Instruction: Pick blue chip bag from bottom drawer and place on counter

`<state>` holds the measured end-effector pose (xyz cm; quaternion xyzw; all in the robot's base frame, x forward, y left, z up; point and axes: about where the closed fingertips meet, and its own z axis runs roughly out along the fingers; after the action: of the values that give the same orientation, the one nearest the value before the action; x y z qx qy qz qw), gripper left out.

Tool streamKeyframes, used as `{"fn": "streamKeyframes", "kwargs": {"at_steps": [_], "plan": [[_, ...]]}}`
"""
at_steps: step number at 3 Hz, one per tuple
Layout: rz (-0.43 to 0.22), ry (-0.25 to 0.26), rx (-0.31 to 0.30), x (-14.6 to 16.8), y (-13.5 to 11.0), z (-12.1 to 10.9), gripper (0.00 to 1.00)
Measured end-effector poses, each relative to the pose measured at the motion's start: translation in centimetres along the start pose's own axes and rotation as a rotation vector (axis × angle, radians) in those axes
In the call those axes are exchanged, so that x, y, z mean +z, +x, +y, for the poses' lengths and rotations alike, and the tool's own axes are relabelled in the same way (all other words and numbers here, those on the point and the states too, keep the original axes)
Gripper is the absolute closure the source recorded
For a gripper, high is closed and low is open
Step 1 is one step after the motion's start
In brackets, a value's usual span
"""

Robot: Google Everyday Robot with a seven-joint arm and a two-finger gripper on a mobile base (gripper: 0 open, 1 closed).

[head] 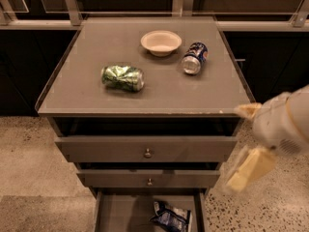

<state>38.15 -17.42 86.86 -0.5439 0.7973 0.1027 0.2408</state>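
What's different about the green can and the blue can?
The green can looks crumpled; the blue can looks smooth. The green can lies crosswise, left of centre; the blue can points its end at the camera, beside the bowl. Both lie on their sides on the counter. The end effector hangs open off to the right, beside the drawers, touching neither.

On your counter [87,95], the left can [122,77] lies nearest the front, the bowl [161,42] behind it, the right can [194,58] just beside the bowl. The bag [170,217] lies in the bottom drawer [113,211], right of middle. Your gripper [237,149] hangs right of the drawers.
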Motion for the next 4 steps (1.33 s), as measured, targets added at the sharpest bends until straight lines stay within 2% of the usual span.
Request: {"fn": "streamKeyframes", "kwargs": {"at_steps": [1, 2, 3, 4], "plan": [[-0.099, -0.068, 0.097, 7.7, 1.7, 3.4, 0.00], [-0.105, -0.113, 0.168, 14.3, 4.7, 6.0, 0.00], [-0.107, -0.059, 0.138, 12.2, 4.2, 6.4, 0.00], [-0.172, -0.078, 0.165, 14.8, 4.3, 8.3, 0.00]]}}
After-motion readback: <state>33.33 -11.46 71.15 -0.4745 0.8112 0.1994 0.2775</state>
